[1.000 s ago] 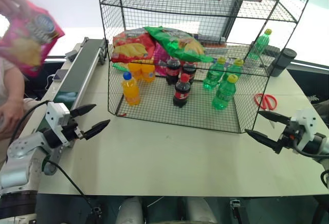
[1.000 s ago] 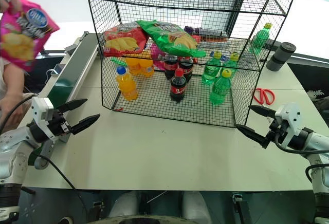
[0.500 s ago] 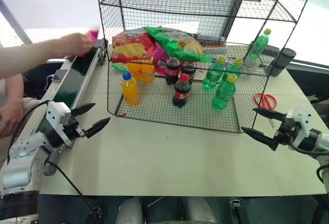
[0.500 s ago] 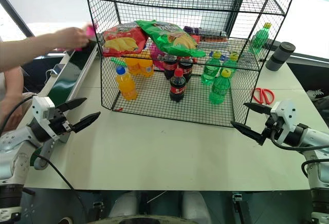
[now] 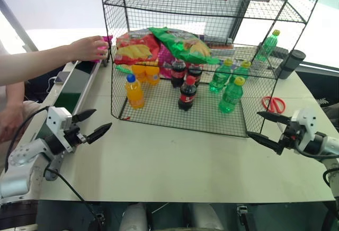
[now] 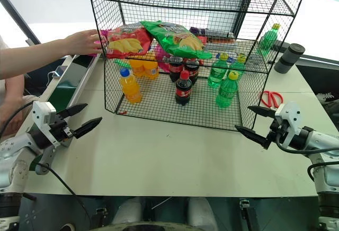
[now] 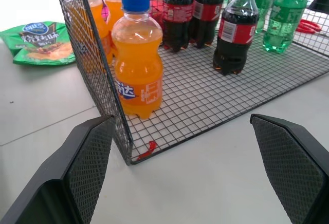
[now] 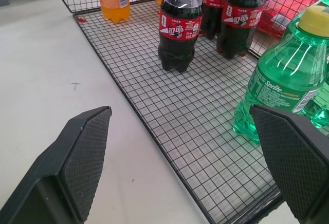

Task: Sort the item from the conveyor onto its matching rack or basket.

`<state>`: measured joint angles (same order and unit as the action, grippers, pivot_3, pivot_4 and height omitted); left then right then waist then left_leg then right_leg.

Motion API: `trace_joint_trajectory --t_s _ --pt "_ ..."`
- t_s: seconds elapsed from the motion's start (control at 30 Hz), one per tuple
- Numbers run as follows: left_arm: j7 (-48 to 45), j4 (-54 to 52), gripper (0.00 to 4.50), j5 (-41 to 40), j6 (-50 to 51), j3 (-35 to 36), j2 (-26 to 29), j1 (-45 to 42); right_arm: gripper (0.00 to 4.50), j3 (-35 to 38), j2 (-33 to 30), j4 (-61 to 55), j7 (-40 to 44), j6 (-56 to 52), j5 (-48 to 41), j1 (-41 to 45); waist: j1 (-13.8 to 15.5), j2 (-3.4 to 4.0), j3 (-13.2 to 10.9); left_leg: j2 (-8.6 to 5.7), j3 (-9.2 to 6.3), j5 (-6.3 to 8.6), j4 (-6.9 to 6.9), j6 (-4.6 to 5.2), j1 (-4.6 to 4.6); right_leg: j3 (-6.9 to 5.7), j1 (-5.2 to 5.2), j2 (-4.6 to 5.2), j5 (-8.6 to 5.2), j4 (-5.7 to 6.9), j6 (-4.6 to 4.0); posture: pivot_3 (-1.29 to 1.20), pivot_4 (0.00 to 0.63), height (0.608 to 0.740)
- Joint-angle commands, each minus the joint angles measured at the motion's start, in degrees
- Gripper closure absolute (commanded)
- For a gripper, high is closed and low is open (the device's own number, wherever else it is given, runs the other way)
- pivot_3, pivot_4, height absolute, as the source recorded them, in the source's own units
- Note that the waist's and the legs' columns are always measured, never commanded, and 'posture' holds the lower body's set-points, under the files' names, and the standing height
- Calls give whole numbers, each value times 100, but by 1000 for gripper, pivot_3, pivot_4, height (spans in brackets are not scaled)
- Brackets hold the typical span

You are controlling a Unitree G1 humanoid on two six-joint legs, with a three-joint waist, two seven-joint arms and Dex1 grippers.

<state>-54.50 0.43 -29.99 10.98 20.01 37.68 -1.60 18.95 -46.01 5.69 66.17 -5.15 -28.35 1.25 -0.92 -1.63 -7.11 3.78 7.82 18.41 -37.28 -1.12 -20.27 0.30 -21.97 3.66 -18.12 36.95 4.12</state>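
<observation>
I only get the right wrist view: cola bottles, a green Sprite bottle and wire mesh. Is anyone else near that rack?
Observer: Yes. A person's hand reaches in at the rack's left corner, gripping a magenta-pink snack bag at the far end of the conveyor.
Visitor: Is the robot's other arm doing anything with it?
Observer: No. The left gripper hovers over the table beside the near end of the conveyor, fingers open and empty, well short of the bag.
Visitor: Where might a bag like that go?
Observer: Probably the middle tier: a red chip bag and a green chip bag already lie there, above the bottles.
</observation>
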Motion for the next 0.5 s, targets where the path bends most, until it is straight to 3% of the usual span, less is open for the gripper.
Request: trace_joint_trajectory --t_s 0.03,0.33,0.5 --pt "55 -73 36 -47 -67 204 93 -62 0 68 32 -209 -33 -8 -95 102 1 0 0 0 0 0 0 0 0 0 0 1 0 0 0 0 150 727" --pt "320 -258 36 -152 108 231 -35 2 0 -52 252 -734 -215 -632 -446 80 -8 0 0 0 -3 -1 4 -2 0 -2 -1 2 0 0 0 0 150 727" --pt "734 -820 36 -329 325 456 -254 452 0 -467 651 -1359 -494 -921 -521 174 -32 0 0 1 -5 0 8 -2 -1 -3 -3 4 0 -1 0 0 150 727"
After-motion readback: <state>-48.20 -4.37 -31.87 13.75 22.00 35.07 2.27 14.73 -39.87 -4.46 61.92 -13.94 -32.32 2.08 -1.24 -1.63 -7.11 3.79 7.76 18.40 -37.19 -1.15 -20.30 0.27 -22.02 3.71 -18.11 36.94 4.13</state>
